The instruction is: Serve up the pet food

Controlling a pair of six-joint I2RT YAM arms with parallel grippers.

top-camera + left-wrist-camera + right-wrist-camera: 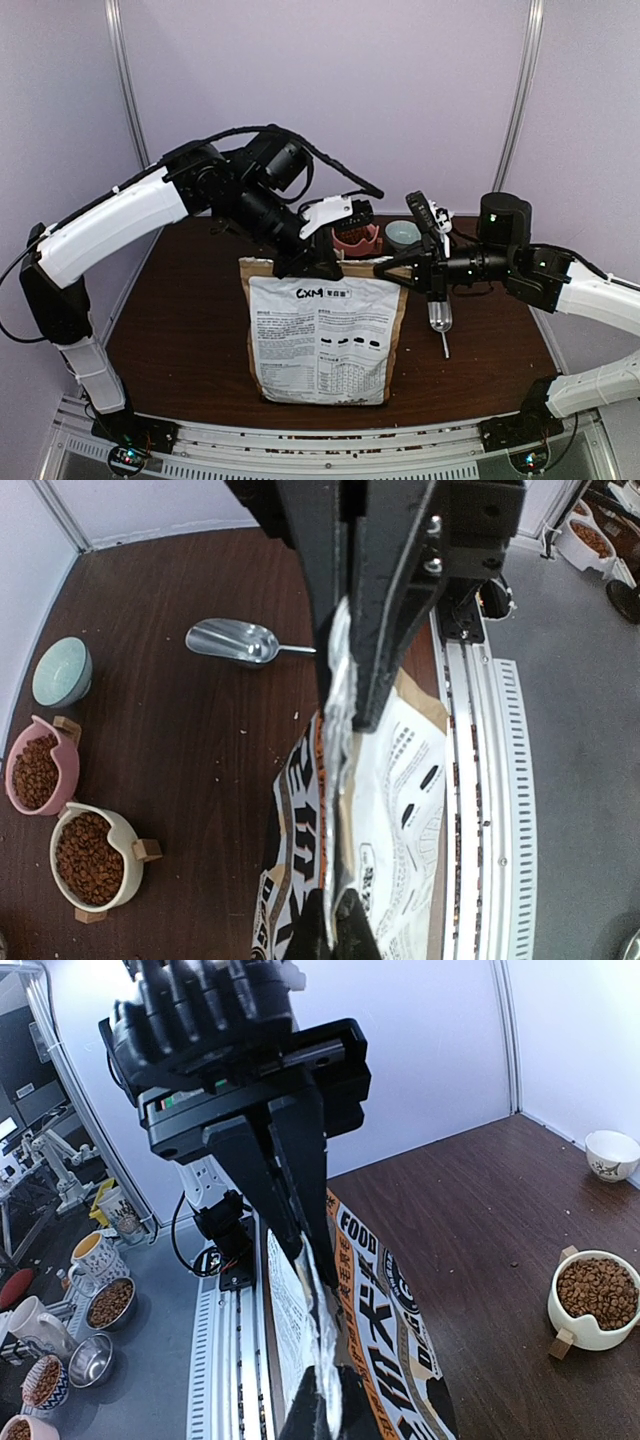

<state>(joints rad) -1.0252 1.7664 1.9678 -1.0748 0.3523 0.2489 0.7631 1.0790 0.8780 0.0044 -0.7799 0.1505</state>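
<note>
The left gripper (pixel 346 695) is clamping tight on the top edge of the bag (pixel 325 335), toward its left side, and the bag is standing upright between the two arms. Behind the bag, the pet food (pixel 88 848) is sitting heaped in a cream bowl (pixel 128 868) and a pink bowl (pixel 64 760), with a teal bowl (pixel 60 672) beside them showing no kibble. The right gripper (pixel 303 1235) is pinching the bag's right top corner, closed on it. Right of the bag, the scoop (pixel 232 640) is lying on the table (pixel 180 330).

With both grippers gripping only the thin lip, an uneven pull is likely to tear the mouth or let one side slip free. The bag could then topple and spill kibble.
</note>
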